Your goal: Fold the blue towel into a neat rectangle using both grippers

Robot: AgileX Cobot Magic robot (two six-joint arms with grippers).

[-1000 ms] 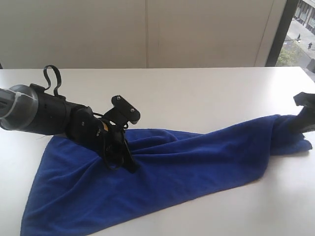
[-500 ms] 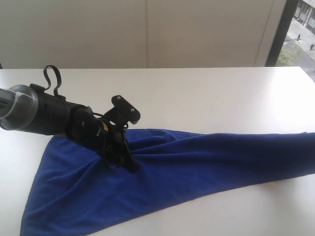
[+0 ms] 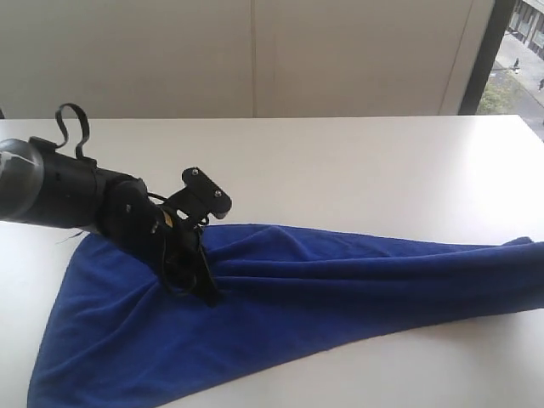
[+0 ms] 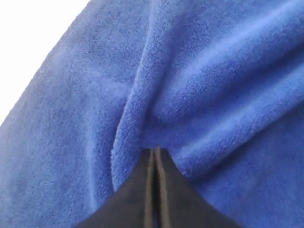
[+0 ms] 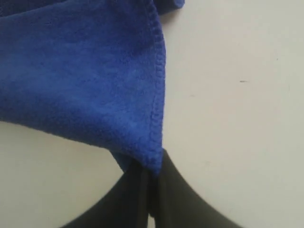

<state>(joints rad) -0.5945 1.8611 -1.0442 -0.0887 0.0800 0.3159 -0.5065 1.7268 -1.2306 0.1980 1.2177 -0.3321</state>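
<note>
Across the smooth white tabletop, the blue towel is spread as a fuzzy, matte sheet, broad at the left of the exterior view and drawn into a long, creased taper toward the right edge. The left end effector is seen pressed together on a gathered ridge of the soft pile. The right end effector is clamped on the thin stitched hem at a corner.

Right end of blue towel off-frame
</note>
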